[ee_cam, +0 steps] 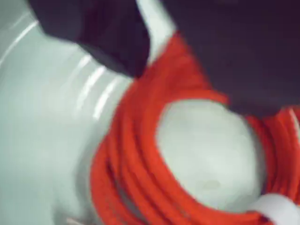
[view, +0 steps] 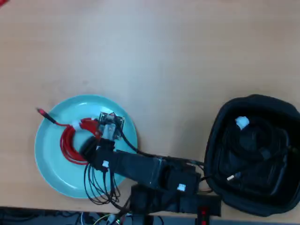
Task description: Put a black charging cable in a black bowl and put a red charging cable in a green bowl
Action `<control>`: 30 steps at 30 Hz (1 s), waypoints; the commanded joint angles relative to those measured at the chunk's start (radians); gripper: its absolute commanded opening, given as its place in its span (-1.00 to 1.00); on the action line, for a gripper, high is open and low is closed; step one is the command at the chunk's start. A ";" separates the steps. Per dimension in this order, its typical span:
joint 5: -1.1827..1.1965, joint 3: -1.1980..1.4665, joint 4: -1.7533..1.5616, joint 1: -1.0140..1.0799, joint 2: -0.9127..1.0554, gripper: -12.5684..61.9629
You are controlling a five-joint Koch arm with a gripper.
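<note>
Progress looks late-stage to me. Black charging cable (view: 253,145) already lies coiled inside the black bowl (view: 215,140) at the right of the overhead view, white tie and a plug end showing, so I count that half done. Red charging cable (view: 70,140) sits coiled in the green bowl (view: 51,173) at the left, its plug end poking out over the bowl's upper-left rim. My gripper (view: 108,125) is down over that bowl, right at the coil.

Wrist view is blurred: red cable (ee_cam: 140,154) loops across the pale bowl floor (ee_cam: 42,117), dark jaws pressed in at the top with red strands running between them. I judge the jaws are closed on the coil, not spread, though the blur makes me unsure how tight. What's left, by my read: let go, lift clear, maybe tuck the stray plug end in.

Surface (view: 164,56) is light wood-look, bare apart from the two bowls and the arm; a small red bit sits at the top-left corner. Arm wiring hangs at the lower edge. Room beyond isn't visible.
</note>
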 commanded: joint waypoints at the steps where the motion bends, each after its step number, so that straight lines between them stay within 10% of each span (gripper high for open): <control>1: 0.009 -0.041 -0.075 -0.017 0.014 0.43; 6: 0.051 -0.038 -0.075 -0.021 0.009 0.91; 15: 0.081 -0.051 0.020 0.146 0.034 0.50; 30: -0.566 -0.130 -0.005 0.842 0.072 0.08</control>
